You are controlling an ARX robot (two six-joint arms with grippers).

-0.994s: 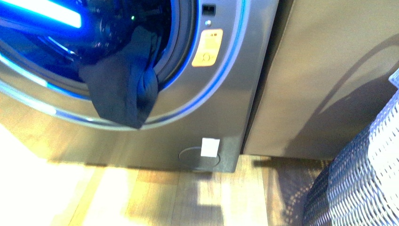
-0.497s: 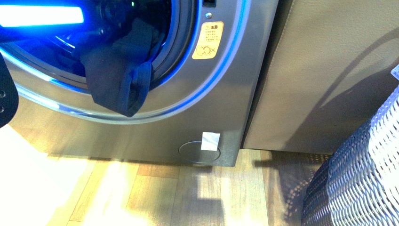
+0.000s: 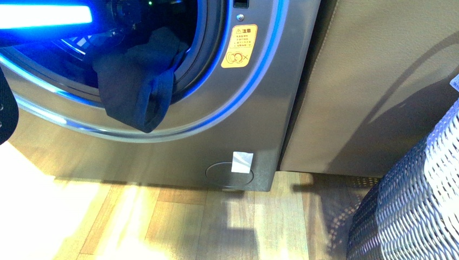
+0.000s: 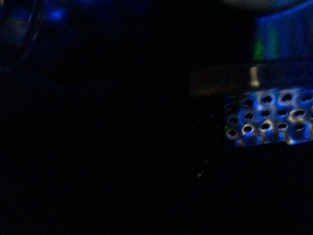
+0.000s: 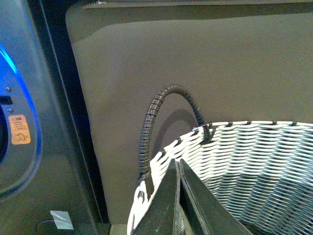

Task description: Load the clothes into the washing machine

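1. In the front view, the clothes (image 3: 138,89) lie over the lower lip of the washing machine (image 3: 260,108) porthole. Part is inside the drum mouth, and a folded end hangs down outside over the silver ring.
2. Only this view shows the bright blue light strip (image 3: 46,16) inside the opening. It also shows a dark rounded shape (image 3: 5,111) at the picture's left edge, too cut off to name.
3. The left wrist view is dark, so I cannot tell the state of the left gripper's fingers.
4. Only the right wrist view shows the right gripper (image 5: 178,166). Its fingers (image 5: 164,205) are pressed together with nothing between them, in front of the rim of the white woven basket (image 5: 254,156).
5. That view alone shows the basket's dark wrapped handle (image 5: 151,117) arching up against the beige-grey sofa side (image 5: 195,63).
6. Both views show the orange warning sticker (image 3: 238,46) and a white tape patch (image 3: 242,162) low on the machine's front.
7. The basket stands on the wood floor (image 3: 216,222), to the right of the machine and apart from the clothes.
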